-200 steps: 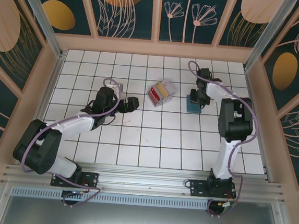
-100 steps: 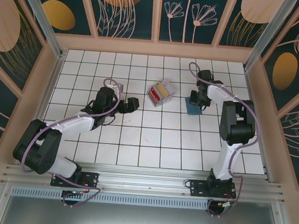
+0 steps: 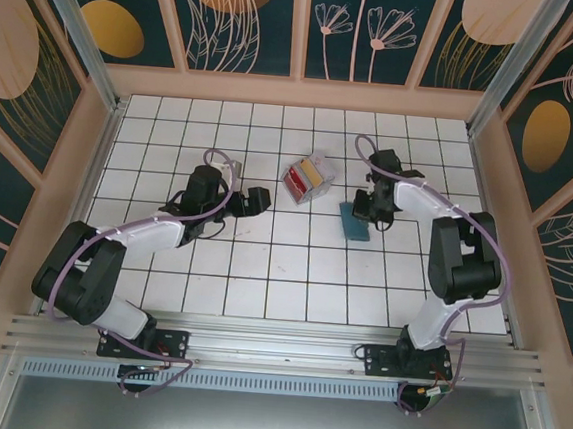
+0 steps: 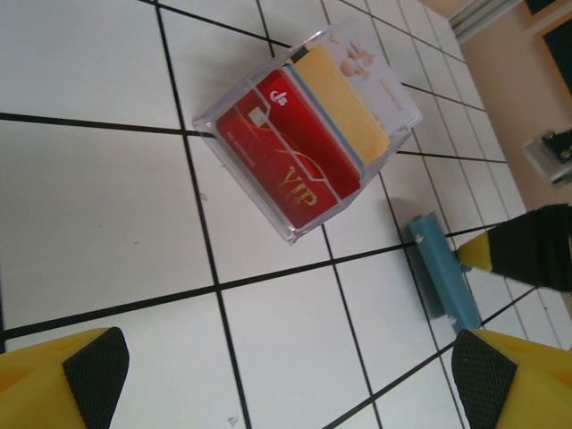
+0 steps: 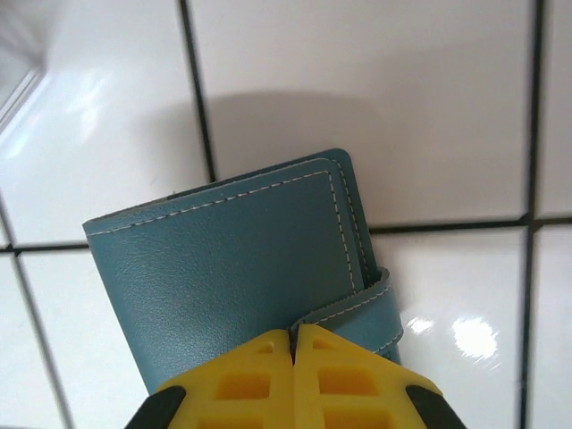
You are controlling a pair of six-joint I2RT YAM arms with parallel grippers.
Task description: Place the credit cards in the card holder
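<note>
Left wrist view: credit cards [image 4: 304, 152] wait in their clear box [image 4: 246, 192], left end effector [image 4: 290, 368] spread apart; right end effector [image 5: 295, 338] clamps the closed card holder [image 5: 232, 268]. Nothing inserted yet.

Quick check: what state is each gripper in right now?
Left gripper: open, holding nothing.
Right gripper: closed on the strap of the card holder.

white tiled desk [image 3: 262, 263] with dark grout lines, small clear plastic box [image 3: 307, 176] sitting skewed toward the back middle, closed teal card holder [image 3: 354, 221] near its right side, not touching it
</note>
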